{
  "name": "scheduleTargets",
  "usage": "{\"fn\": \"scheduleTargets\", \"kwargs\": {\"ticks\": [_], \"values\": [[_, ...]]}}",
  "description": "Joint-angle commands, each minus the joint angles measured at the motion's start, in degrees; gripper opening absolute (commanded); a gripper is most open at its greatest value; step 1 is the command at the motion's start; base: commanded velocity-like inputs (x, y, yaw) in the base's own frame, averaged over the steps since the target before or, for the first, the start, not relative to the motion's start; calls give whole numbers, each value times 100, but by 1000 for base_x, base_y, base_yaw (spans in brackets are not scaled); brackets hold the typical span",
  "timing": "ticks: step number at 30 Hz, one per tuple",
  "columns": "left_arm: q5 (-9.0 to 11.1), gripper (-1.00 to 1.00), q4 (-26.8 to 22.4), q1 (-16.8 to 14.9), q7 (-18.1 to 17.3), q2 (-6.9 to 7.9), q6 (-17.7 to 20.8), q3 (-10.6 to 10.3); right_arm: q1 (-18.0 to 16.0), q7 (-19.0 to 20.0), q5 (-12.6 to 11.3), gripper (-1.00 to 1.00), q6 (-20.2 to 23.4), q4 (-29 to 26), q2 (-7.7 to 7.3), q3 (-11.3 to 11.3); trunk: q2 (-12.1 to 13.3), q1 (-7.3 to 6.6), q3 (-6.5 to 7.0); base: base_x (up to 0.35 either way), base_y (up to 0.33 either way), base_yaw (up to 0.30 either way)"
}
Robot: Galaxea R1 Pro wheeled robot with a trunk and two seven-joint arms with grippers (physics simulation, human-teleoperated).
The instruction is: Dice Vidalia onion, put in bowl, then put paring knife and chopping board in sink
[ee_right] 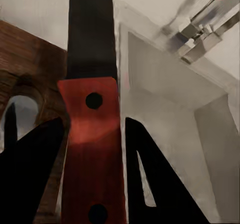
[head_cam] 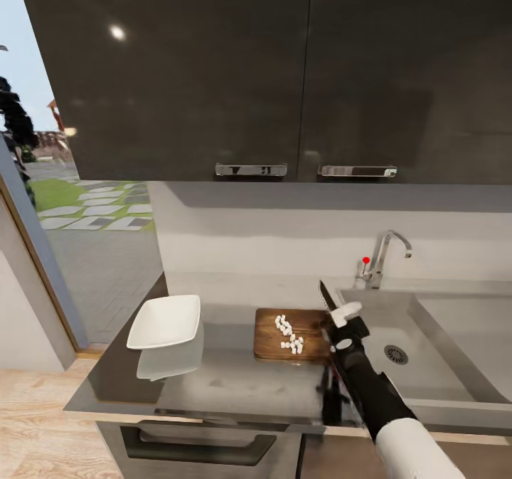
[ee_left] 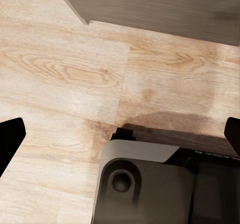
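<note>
The worktop [head_cam: 235,386] runs grey and glossy under black upper cabinets [head_cam: 284,73], with the sink [head_cam: 427,365] set into it at the right and a chrome tap [head_cam: 384,255] behind the basin. Left of the sink the chopping board [head_cam: 270,344] lies flat, with diced onion [head_cam: 289,335] scattered over its middle. The white bowl [head_cam: 165,321] sits well apart from the board, near the worktop's left end, and looks empty.

The right tool [head_cam: 340,329] hovers at the board's sink-side edge, its fingers [ee_right: 35,174] closed on the orange-red handle of the paring knife [ee_right: 92,119], blade pointing away over the back of the worktop. The left tool [ee_left: 120,134] hangs over wood floor [ee_left: 65,74], its tips wide apart, holding nothing.

The likely trouble lies in moving the onion. The pieces are small and loose, so tipping or sliding the board toward a bowl that far off could spill them onto the worktop. The knife, if swung low across the board, could sweep pieces toward the sink. A thin handle between two fingers may also twist when the blade meets anything.
</note>
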Motion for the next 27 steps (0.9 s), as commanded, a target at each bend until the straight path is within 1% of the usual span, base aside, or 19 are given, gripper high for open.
{"fn": "scheduleTargets", "kwargs": {"ticks": [1, 3, 4, 6, 8, 9, 10, 11, 14, 19, 20, 23, 24, 27], "values": [[43, 100, 22, -7, 1, -5, -32, -48, -2, 287, 30, -100, 44, -91, -28, -215, -4, 2, -3, 0, 0, 0], [43, 100, 18, -7, 1, -5, -35, -48, 0, 680, 30, -100, 43, -168, -83, -509, -4, 2, -3, 0, 0, 0], [43, 100, 18, -7, 1, -5, -35, -48, -2, 791, 28, -100, 46, -177, -129, -603, -4, 2, -3, 0, 0, 0], [43, 100, 19, -7, 1, -5, -36, -48, -1, 1338, -39, -100, 54, -190, -264, -1001, -4, 2, -3, 0, 0, 0], [43, 100, 16, -7, 1, -5, -36, -48, -1, 1938, -73, -100, 48, -196, -328, -1491, -4, 2, -3, 0, 0, 0], [43, 100, 16, -7, 1, -5, -39, -48, -2, 2147, -78, -100, 45, -195, -354, -1723, -4, 2, -3, 0, 0, 0], [43, 100, 15, -7, 1, -5, -49, -48, -1, 2267, -77, -100, 44, -195, -383, -1934, -4, 2, -3, 0, 0, 0], [43, 100, 15, -7, 1, -3, -63, -48, -3, 2328, -76, -100, 43, -195, -439, -2088, -4, 2, -3, 0, 0, 0], [43, 100, 15, -7, 3, 8, -82, -48, -3, 2379, -76, -100, 43, -195, -533, -2232, -4, 2, -3, 0, 0, 0], [43, 100, 15, -7, 10, 5, -88, -48, -1, 2360, -76, -100, 77, -309, -578, -2295, -4, 2, -3, 0, 0, 0], [43, 100, 15, -7, 10, 9, -88, -48, -2, 2359, -76, -100, 86, -352, -594, -2342, -4, 2, -3, 0, 0, 0], [50, 100, 15, -7, 17, 38, -101, -42, -3, 2357, -76, -100, 94, -391, -628, -2651, -4, 2, -3, 0, 0, 0], [51, 100, 13, -7, 18, 47, -103, -41, -2, 2357, -76, -100, 95, -394, -631, -2714, -4, 2, -3, 0, 0, 0], [52, 100, 15, -7, 19, 49, -106, -42, -3, 2351, -73, -100, 95, -397, -633, -2767, -4, 2, -3, 0, 0, 0]]}}
